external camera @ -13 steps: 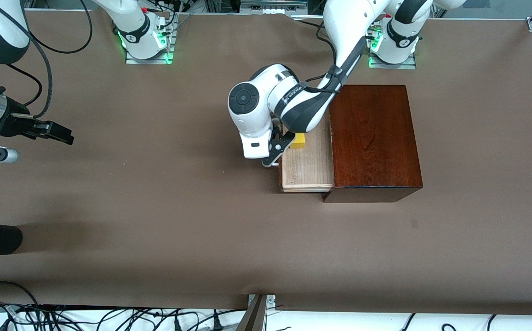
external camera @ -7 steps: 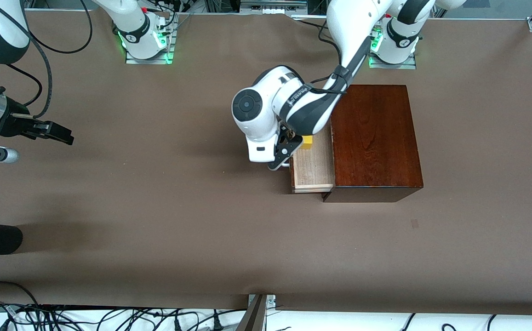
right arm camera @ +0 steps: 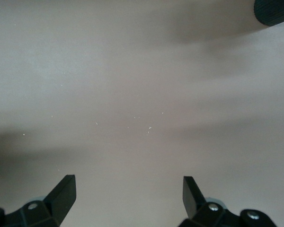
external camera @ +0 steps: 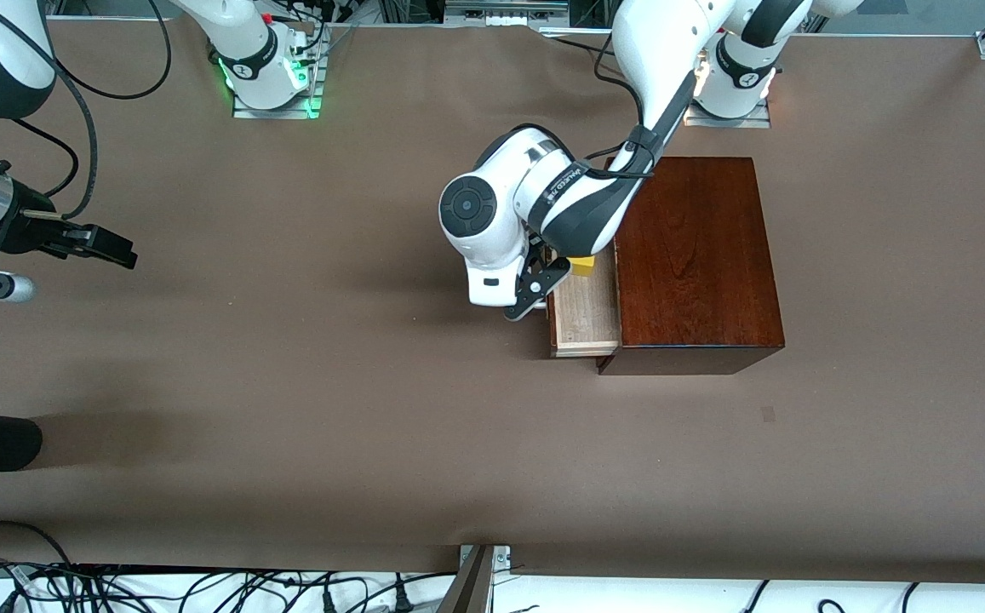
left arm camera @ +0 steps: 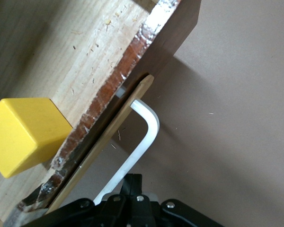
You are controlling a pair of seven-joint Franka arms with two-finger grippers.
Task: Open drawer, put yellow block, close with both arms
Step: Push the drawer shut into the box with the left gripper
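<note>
as the left fingers [external camera: 535, 298], shut against the handle [left arm camera: 143, 142], keep pushing, drawer [external camera: 584, 311] has slid most of the way into the box [external camera: 692, 255]; block [external camera: 581, 266] inside, just past them. right fingers [external camera: 96, 243] wait spread over bare bench [external camera: 288, 409].

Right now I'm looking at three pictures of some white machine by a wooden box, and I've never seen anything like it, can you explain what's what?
These are two robot arms bolted to a brown table. One picture looks down from a high camera; the other two come from small cameras on each arm's wrist. On the table stands a dark wooden box with its drawer partly out and a yellow block lying inside. The left hand is shut and sits at the drawer's white handle; whether it grips the handle or only presses on it I cannot tell. The right hand waits open over bare table toward the right arm's end, holding nothing.
</note>
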